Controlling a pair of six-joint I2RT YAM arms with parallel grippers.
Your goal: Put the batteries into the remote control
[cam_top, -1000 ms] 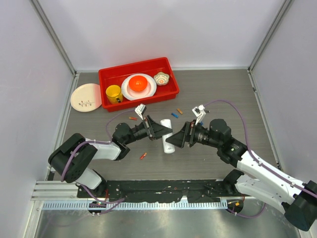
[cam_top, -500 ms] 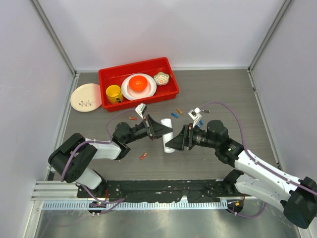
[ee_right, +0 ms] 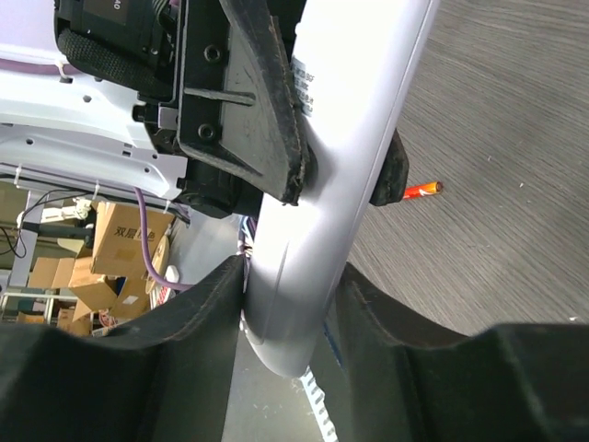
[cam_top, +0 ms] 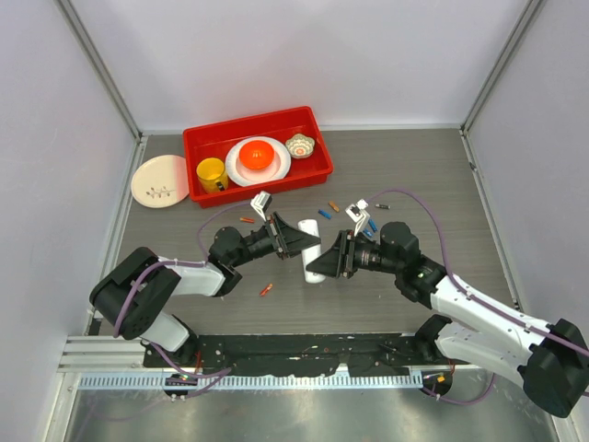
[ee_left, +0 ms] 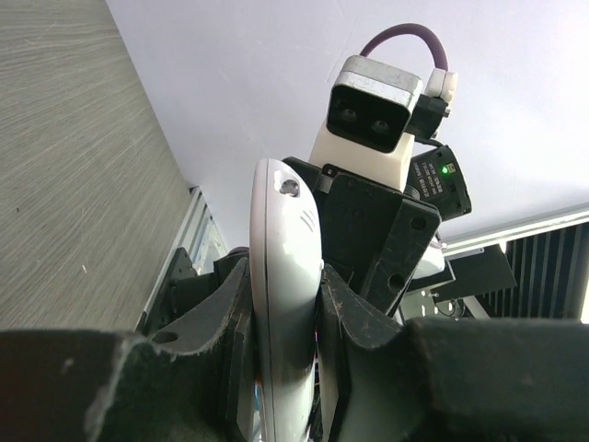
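Note:
The white remote control (cam_top: 309, 229) hangs above the table's middle, held between both arms. My left gripper (cam_top: 307, 241) is shut on its upper part; in the left wrist view the dark fingers (ee_left: 221, 313) press both flat sides of the remote control (ee_left: 285, 249). My right gripper (cam_top: 318, 267) has its jaws against both edges of the lower rounded end of the remote control (ee_right: 342, 157). Batteries lie loose on the table: an orange one (cam_top: 266, 289) near the front, another orange one (cam_top: 247, 220), a blue one (cam_top: 324, 214) and one more orange (cam_top: 333, 206).
A red tray (cam_top: 241, 127) at the back holds a yellow cup (cam_top: 212, 173), a white plate with an orange ball (cam_top: 257, 155) and a small bowl (cam_top: 299, 145). A pale plate (cam_top: 159, 180) lies left of it. White walls stand on three sides.
My right gripper has moved left onto the remote control's lower end and its jaws have narrowed onto it. The left gripper has kept its hold without moving.

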